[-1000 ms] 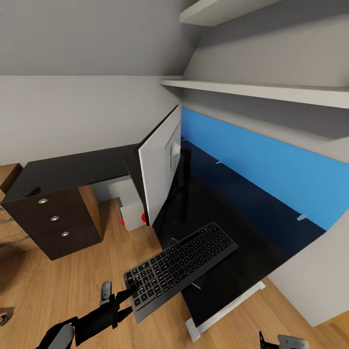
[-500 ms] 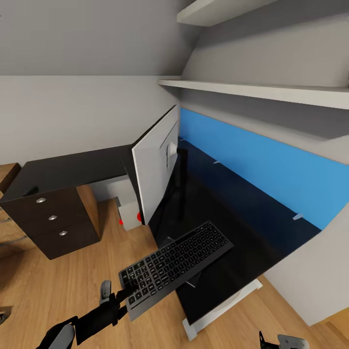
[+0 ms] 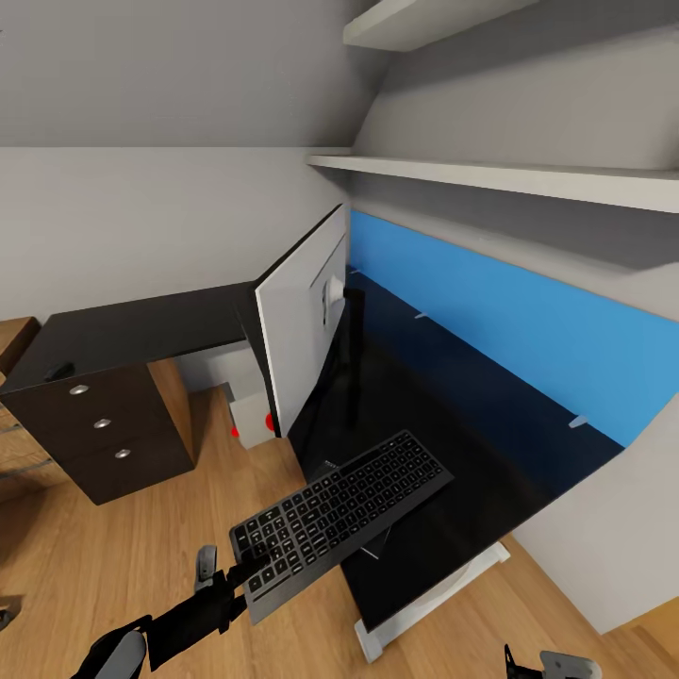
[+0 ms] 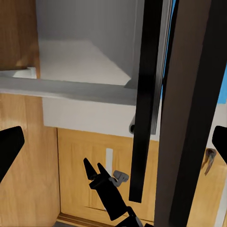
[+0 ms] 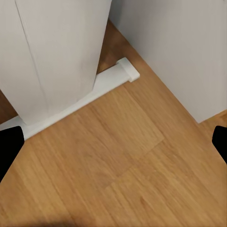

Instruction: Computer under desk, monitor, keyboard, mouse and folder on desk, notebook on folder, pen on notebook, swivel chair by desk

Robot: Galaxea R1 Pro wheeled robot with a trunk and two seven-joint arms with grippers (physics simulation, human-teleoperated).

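Note:
The black keyboard point(image 3: 344, 509) lies slanted across the front-left edge of the glossy black desk point(image 3: 453, 443), its near end overhanging the floor. My left gripper point(image 3: 247, 569) is at that overhanging corner. In the left wrist view its fingertips point(image 4: 9, 146) stand wide apart, open, and a thin dark slab runs between them; whether they touch the keyboard I cannot tell. The white-backed monitor point(image 3: 302, 321) stands on the desk just behind the keyboard. A white computer box point(image 3: 253, 420) with red spots sits on the floor under the desk. My right gripper point(image 3: 552, 665) hangs low over the floor, open, fingertips point(image 5: 9, 151) wide apart.
A dark drawer unit point(image 3: 104, 443) stands to the left with a small dark item point(image 3: 61, 371) on its top. A blue panel point(image 3: 509, 321) backs the desk and white shelves point(image 3: 490, 174) hang above it. The desk's white foot point(image 5: 85, 97) rests on the wooden floor point(image 5: 123, 161).
The whole picture has slid slightly left, so the camera moved. Keyboard, monitor and desk keep their places relative to one another.

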